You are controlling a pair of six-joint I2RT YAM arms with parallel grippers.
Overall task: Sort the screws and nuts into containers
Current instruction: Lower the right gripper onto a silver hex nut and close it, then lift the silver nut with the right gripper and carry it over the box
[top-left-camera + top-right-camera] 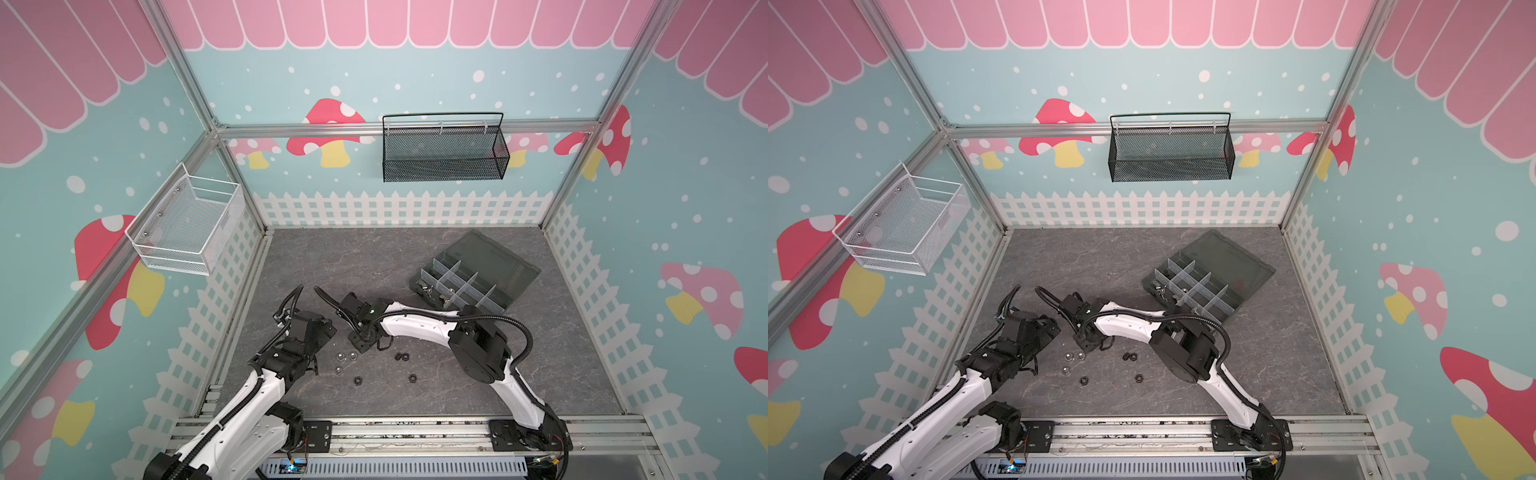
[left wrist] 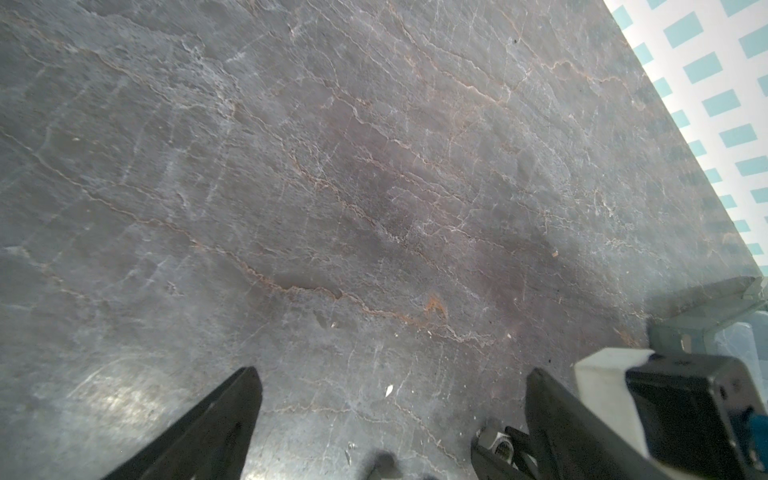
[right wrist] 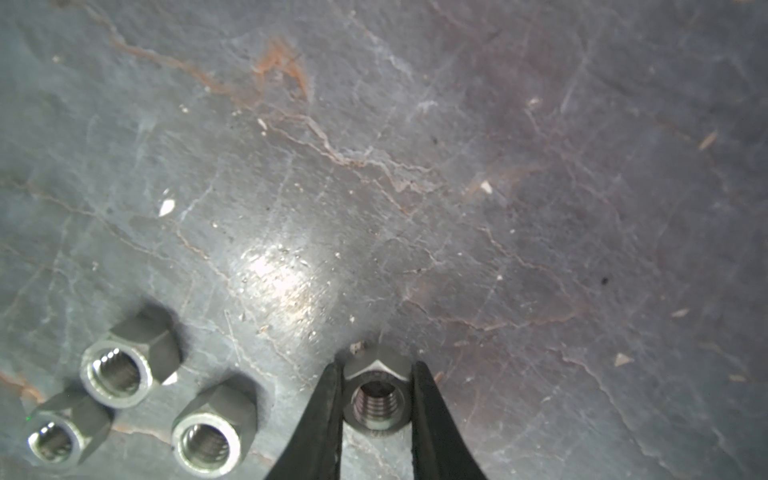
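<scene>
The right pincer (image 3: 376, 368) is reaching across to the near left part of the worktop (image 1: 415, 253) and is pointing down. Its 2 fingers (image 3: 320, 415) are pressing against opposite flats of 1 silver nut (image 3: 376, 401), so the pincer is clamped on that nut. The nut's threaded bore is facing the wrist camera. Whether the nut is clear of the surface cannot be told.

Just beside it, 3 more silver nuts (image 3: 120, 370) are lying in a loose cluster. In both top views, 4 black nuts (image 1: 401, 356) are lying near them, toward the middle of the near edge, with 2 of them side by side.

The left pincer (image 2: 392, 376) is hovering near the left edge, with its jaws standing wide apart over the worktop.

The organizer box (image 1: 492, 293) is sitting toward the far right corner, with its lid (image 1: 494, 259) lying open behind it. Small silver parts (image 1: 424, 286) are lying in the compartments at its left end and are too small to identify.
</scene>
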